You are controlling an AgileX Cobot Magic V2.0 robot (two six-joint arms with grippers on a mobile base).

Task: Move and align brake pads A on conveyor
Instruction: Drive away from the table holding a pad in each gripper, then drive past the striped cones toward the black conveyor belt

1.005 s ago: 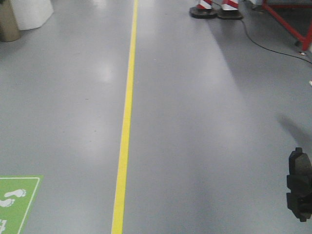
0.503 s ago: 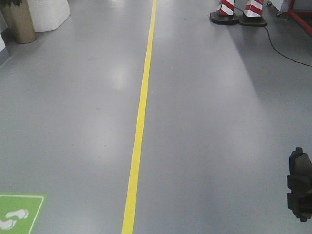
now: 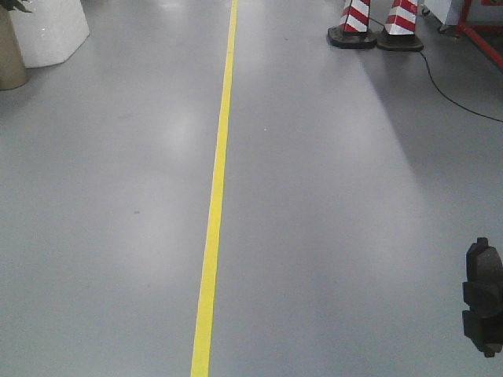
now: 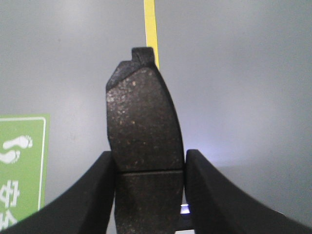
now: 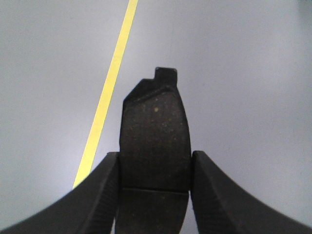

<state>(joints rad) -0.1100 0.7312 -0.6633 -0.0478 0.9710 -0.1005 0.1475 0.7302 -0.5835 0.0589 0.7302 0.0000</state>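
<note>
Above the floor (image 3: 330, 196), the left gripper (image 4: 148, 157) is clamping one pad (image 4: 141, 117) lengthwise, the right gripper (image 5: 155, 157) another pad (image 5: 155, 122); both near ends are running off-frame.

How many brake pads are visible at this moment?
2. One dark grey curved brake pad is clamped in the left hand; a second pad is clamped in the right hand. Others may be outside the views.

Front view angled down over floor (image 3: 330, 236), wrist views close, sharing yellow line (image 3: 214, 236)

Left tool (image 4: 148, 155) pinches pad (image 4: 141, 109); right tool (image 5: 155, 155) too
</note>
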